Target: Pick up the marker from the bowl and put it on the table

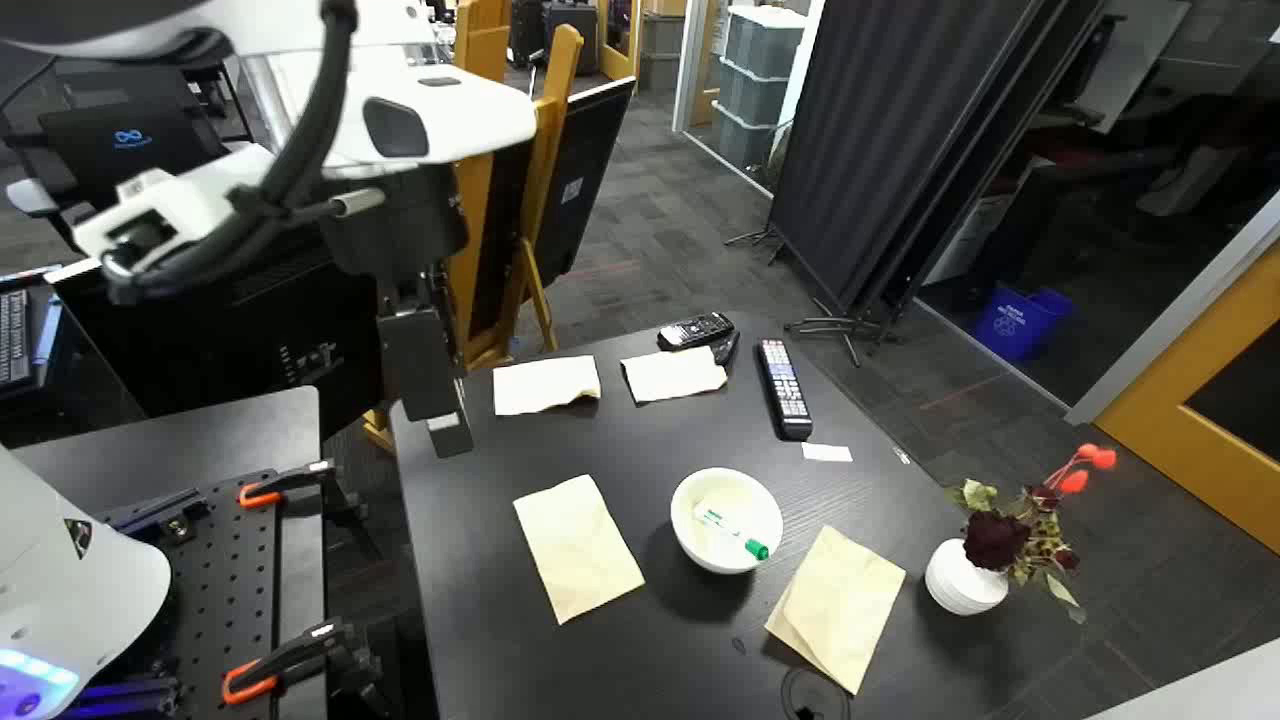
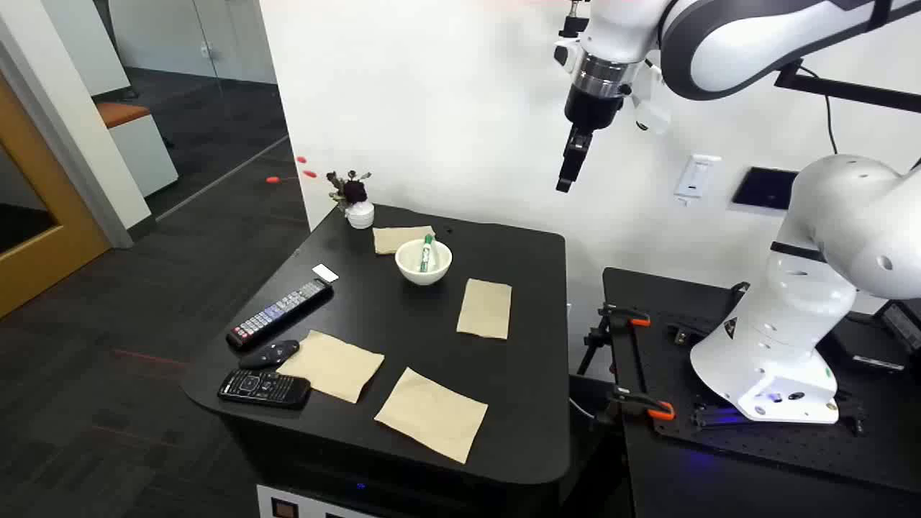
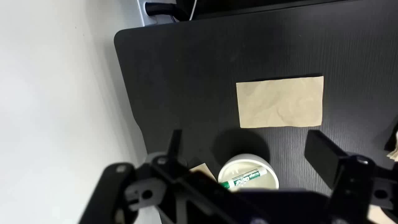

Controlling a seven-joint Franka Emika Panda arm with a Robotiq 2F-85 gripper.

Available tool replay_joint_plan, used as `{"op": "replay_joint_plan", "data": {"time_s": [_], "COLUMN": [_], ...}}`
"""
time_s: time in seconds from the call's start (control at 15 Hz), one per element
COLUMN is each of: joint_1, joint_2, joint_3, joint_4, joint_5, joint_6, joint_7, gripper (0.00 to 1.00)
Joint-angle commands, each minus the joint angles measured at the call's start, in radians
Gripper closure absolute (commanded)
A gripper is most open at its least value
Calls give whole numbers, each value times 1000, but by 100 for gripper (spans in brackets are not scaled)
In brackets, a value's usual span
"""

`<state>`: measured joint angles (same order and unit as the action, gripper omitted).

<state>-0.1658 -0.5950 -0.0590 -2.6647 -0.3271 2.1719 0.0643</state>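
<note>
The white bowl (image 1: 699, 543) stands on the black table (image 1: 480, 560) in both exterior views (image 2: 419, 278). The green-and-white marker (image 1: 728, 530) leans in it, its green cap at the rim, also in an exterior view (image 2: 426, 255). My gripper (image 1: 450, 432) is high above the table near its edge, to one side of the bowl and well apart from it; another exterior view shows it against the wall (image 2: 565, 183). In the wrist view the gripper (image 3: 245, 138) is open and empty. The marker (image 3: 247, 178) and bowl (image 3: 229, 170) show below, partly hidden by the gripper.
Tan paper sheets (image 1: 580, 548) lie around the bowl. A white pot with red flowers (image 1: 965, 578) stands near it. Black remotes (image 1: 785, 388) and a white card (image 1: 826, 453) lie farther off. A white wall (image 2: 446, 108) runs along one table side.
</note>
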Motion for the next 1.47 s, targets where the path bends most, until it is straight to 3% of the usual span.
{"op": "replay_joint_plan", "data": {"time_s": [0.0, 0.53, 1.07, 1.4], "joint_1": [-4, -7, -43, -22], "joint_2": [0, 48, 348, 564], "joint_3": [4, 20, 83, 58], "joint_4": [2, 27, 169, 336], "joint_5": [3, 11, 5, 3], "joint_6": [-2, 22, 145, 176], "joint_7": [-2, 56, 445, 655], "gripper": [0, 0, 0, 0]}}
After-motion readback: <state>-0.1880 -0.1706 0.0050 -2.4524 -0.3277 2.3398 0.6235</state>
